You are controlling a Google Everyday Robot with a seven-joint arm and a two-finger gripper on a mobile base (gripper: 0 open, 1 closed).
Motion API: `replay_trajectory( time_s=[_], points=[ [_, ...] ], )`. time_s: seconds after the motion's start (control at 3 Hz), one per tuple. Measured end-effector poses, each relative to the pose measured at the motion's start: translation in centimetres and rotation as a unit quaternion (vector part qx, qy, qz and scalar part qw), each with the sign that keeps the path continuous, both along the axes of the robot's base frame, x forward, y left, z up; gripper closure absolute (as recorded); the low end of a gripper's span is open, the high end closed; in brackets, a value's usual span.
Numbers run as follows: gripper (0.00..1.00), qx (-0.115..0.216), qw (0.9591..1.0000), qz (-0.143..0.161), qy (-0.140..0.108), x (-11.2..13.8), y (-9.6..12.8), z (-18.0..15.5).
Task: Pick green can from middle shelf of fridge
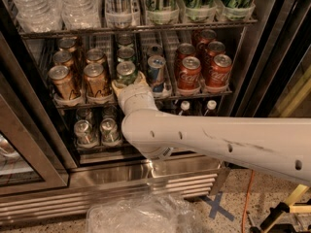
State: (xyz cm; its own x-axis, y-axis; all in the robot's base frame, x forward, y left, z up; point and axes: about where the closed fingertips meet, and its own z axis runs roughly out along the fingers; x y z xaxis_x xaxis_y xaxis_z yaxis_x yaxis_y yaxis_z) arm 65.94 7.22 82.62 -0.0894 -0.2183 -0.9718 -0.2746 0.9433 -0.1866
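The green can (126, 71) stands at the front of its lane on the middle shelf (229, 88) of the fridge (146, 174), between gold cans (96, 79) and a blue-and-silver can (156, 70). My gripper (129, 84) is at the shelf's front edge, right at the green can's lower half, and hides the can's base. The thick white arm (218, 140) reaches in from the lower right.
Red cans (203, 70) fill the shelf's right lanes. Tall cans (160, 1) and water bottles (46, 4) sit on the rack above. Silver cans (96, 130) and small capped bottles (184, 106) sit below. A closed glass door (19, 149) stands left. Crumpled clear plastic (141, 215) lies on the floor.
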Motion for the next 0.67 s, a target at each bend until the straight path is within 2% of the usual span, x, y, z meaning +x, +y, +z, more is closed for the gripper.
replay_trajectory(
  time_s=[0.67],
  points=[
    [1.0, -0.003, 0.9998, 0.004, -0.017, -0.48, -0.11, 1.4]
  ],
)
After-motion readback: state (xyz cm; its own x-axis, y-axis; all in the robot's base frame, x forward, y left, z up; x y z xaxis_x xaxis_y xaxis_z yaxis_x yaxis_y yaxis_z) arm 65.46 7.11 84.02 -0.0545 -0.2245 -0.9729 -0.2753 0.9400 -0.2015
